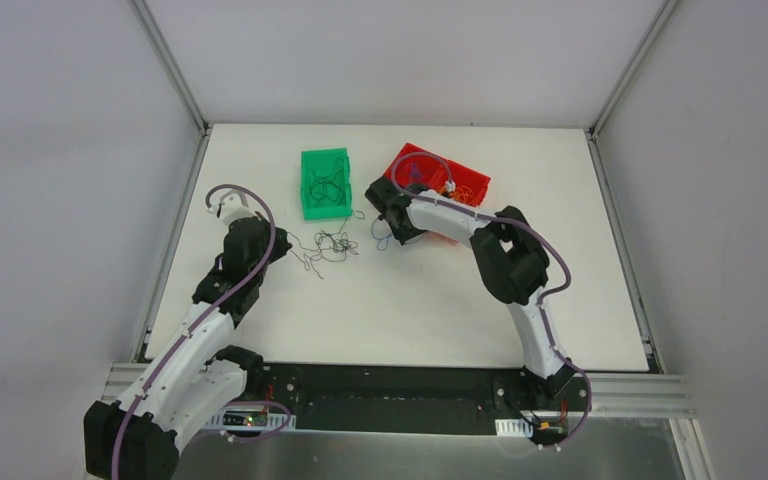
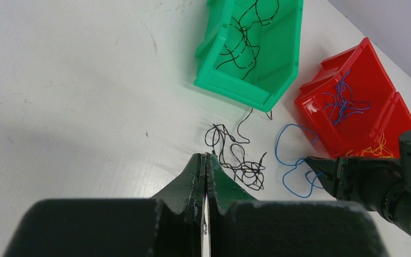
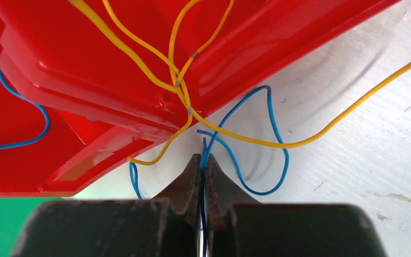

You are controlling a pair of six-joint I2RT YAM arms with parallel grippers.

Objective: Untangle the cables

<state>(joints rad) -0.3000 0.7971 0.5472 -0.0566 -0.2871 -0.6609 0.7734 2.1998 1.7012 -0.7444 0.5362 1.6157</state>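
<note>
A small black knot of cables (image 1: 335, 245) lies on the white table in front of the green bin; it also shows in the left wrist view (image 2: 249, 171). My left gripper (image 1: 286, 243) (image 2: 206, 157) is shut, with a black strand from the knot running into its tips. My right gripper (image 1: 382, 225) (image 3: 202, 158) is shut on a blue cable (image 3: 278, 155) (image 2: 283, 155) that loops on the table beside the red bins, apart from the black knot. A yellow cable (image 3: 310, 139) trails out of the red bin and crosses over the blue one.
A green bin (image 1: 310, 165) (image 2: 235, 91) holds black cables. Two joined red bins (image 1: 470, 180) (image 2: 353, 64) (image 3: 85, 53) hold blue and yellow-orange cables. Side walls edge the table left and right.
</note>
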